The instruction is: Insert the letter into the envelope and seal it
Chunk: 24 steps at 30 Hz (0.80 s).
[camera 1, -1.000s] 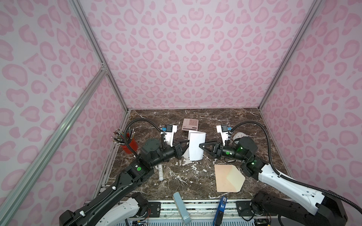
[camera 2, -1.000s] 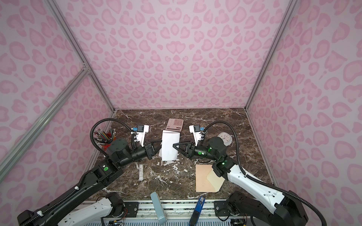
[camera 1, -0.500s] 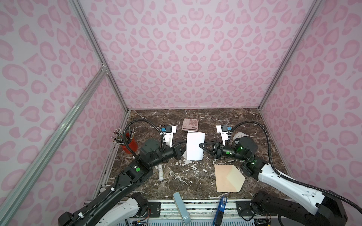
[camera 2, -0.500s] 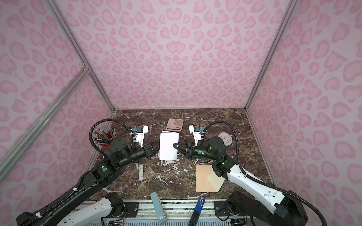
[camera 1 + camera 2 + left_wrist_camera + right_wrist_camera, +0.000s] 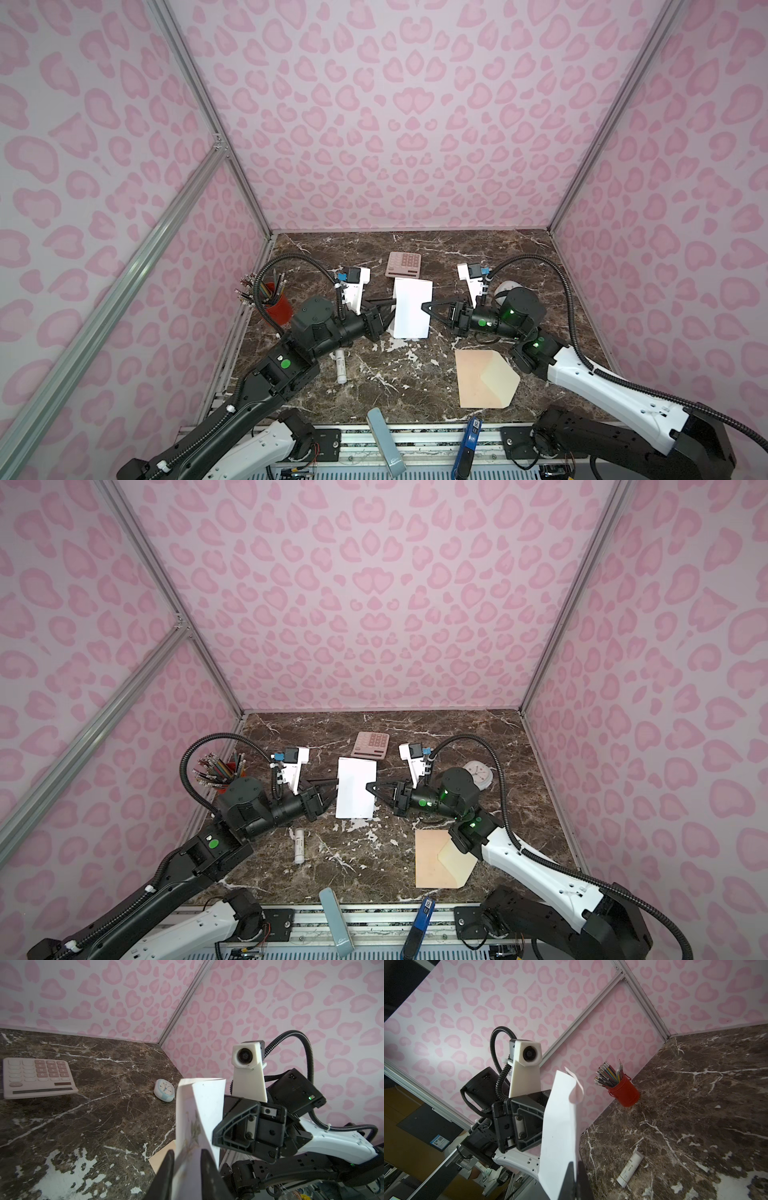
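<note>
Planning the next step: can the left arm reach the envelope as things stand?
Probably not directly: the envelope lies flat on the right, beside the right arm, and the open left tool straddles the edge of the letter that the right tool pinches upright.

The right gripper (image 5: pixel 424 306) holds the letter (image 5: pixel 411 309); the envelope (image 5: pixel 473 380) lies nearby

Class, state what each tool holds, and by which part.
The right tool pinches the letter by the middle of one long edge. The left tool straddles the opposite edge, open, gripping nothing.
</note>
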### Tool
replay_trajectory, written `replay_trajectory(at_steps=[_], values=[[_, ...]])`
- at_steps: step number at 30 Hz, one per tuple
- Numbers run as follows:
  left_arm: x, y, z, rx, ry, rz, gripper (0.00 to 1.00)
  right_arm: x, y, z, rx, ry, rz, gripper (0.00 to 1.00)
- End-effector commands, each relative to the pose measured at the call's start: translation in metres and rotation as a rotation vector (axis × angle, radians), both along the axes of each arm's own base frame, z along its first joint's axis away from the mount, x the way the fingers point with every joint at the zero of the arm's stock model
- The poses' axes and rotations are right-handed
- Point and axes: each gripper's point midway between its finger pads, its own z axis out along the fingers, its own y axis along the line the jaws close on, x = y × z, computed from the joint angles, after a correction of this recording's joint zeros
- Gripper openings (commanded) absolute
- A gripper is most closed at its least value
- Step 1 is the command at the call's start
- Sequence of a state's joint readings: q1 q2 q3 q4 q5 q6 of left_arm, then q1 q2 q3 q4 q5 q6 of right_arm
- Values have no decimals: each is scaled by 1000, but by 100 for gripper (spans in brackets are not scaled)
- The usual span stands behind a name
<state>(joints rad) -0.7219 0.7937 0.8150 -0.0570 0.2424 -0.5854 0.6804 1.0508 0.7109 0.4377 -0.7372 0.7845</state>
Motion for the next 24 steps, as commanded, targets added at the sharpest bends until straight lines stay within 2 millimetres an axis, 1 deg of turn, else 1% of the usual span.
replay_trajectory(at_steps=[1, 2, 3, 5, 7, 9, 12, 15, 19, 24], values=[[-1, 23, 6, 95, -71, 79, 54, 0, -1, -2, -41, -24, -6, 1], [-3, 32, 6, 128, -86, 108, 61, 1, -2, -5, -69, -32, -17, 1], [-4, 40, 8, 152, -101, 134, 66, 3, -4, -10, -106, -37, -33, 1], [-8, 59, 10, 205, -137, 190, 74, 10, -11, -24, -234, -73, -89, 0], [-15, 68, 12, 240, -185, 193, 76, 14, -16, -39, -344, -103, -109, 0], [-25, 70, 14, 258, -241, 164, 77, 13, -17, -49, -417, -144, -95, 0], [-39, 66, 17, 276, -327, 84, 78, 7, -14, -62, -526, -239, -45, 0], [-45, 56, 16, 288, -376, 12, 76, -7, -5, -70, -619, -381, 49, 0], [-50, 39, 13, 298, -416, -83, 76, -20, 2, -73, -674, -503, 140, 0], [-59, 17, 9, 269, -476, -186, 79, -35, 8, -72, -691, -593, 213, 0]])
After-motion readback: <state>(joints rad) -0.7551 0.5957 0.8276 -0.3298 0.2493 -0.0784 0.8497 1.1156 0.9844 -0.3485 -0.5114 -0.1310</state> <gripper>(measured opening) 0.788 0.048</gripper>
